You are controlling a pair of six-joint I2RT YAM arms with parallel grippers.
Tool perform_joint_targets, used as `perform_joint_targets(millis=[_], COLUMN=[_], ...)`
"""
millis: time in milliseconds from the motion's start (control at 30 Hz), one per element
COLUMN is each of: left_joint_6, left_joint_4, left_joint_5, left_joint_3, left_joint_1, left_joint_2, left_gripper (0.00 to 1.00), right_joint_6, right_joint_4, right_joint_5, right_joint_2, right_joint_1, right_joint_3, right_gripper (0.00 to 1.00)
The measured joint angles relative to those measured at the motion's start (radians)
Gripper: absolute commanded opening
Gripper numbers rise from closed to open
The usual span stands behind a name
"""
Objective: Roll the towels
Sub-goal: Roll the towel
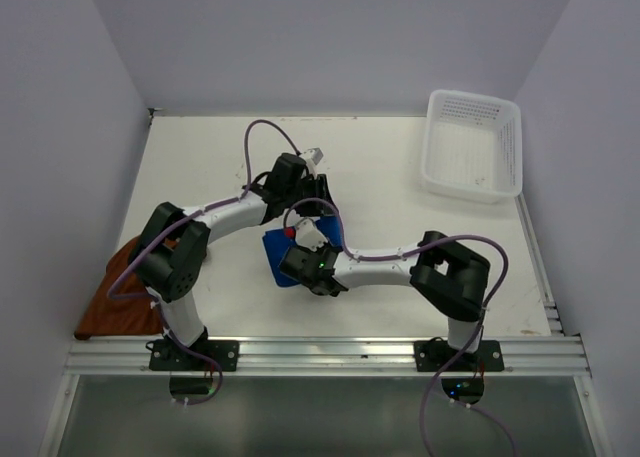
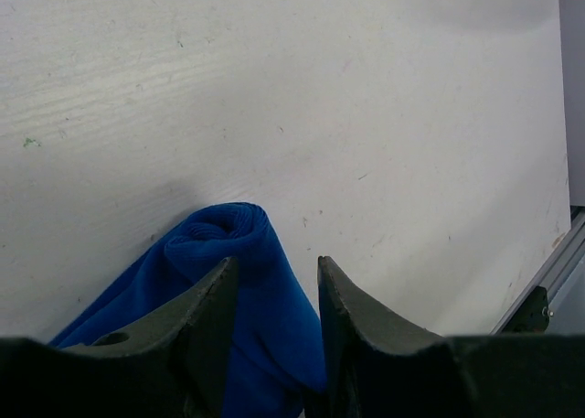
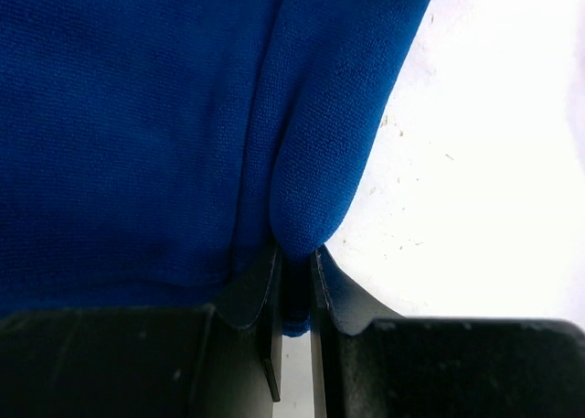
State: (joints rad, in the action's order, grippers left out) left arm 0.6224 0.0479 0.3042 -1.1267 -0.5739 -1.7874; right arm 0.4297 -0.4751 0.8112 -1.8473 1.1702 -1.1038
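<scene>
The blue towel (image 1: 275,262) lies mid-table, partly rolled and mostly covered by both grippers. In the left wrist view its rolled end (image 2: 219,240) pokes out past the fingers. My left gripper (image 2: 274,264) (image 1: 318,202) stands open astride it; the cloth fills the lower gap but is clear of the right fingertip (image 2: 331,276). My right gripper (image 3: 294,253) (image 1: 305,257) is shut on a fold of the blue towel (image 3: 137,134). The rust-brown towel (image 1: 115,297) lies crumpled at the table's left front corner, beside the left arm's base, untouched.
A white perforated basket (image 1: 500,187) stands at the back right. An aluminium rail (image 1: 330,352) runs along the near edge. Grey walls close in the left, back and right sides.
</scene>
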Motion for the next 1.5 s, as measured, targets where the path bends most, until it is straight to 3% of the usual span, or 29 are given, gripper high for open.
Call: perform_joint_targets(millis=[500, 900, 1200, 1500], left_joint_6=[-0.033, -0.039, -0.037, -0.041], left_joint_4=[0.033, 0.015, -0.062, -0.094], left_joint_5=[0.005, 0.037, 0.113, 0.106], left_joint_3=[-0.001, 0.021, 0.151, 0.171], left_joint_1=[0.003, 0.002, 0.002, 0.003], left_joint_2=[0.045, 0.111, 0.104, 0.053], left_gripper=[0.42, 0.41, 0.38, 0.35], right_joint_6=[-0.078, -0.109, -0.127, -0.144], right_joint_4=[-0.223, -0.261, -0.291, -0.295], right_joint_5=[0.195, 0.201, 0.212, 0.211], right_joint_2=[-0.234, -0.263, -0.294, -0.301], right_joint_1=[0.098, 0.103, 0.107, 0.107], right_joint_3=[-0.205, -0.238, -0.268, -0.273], right_gripper=[0.00, 0.00, 0.00, 0.00])
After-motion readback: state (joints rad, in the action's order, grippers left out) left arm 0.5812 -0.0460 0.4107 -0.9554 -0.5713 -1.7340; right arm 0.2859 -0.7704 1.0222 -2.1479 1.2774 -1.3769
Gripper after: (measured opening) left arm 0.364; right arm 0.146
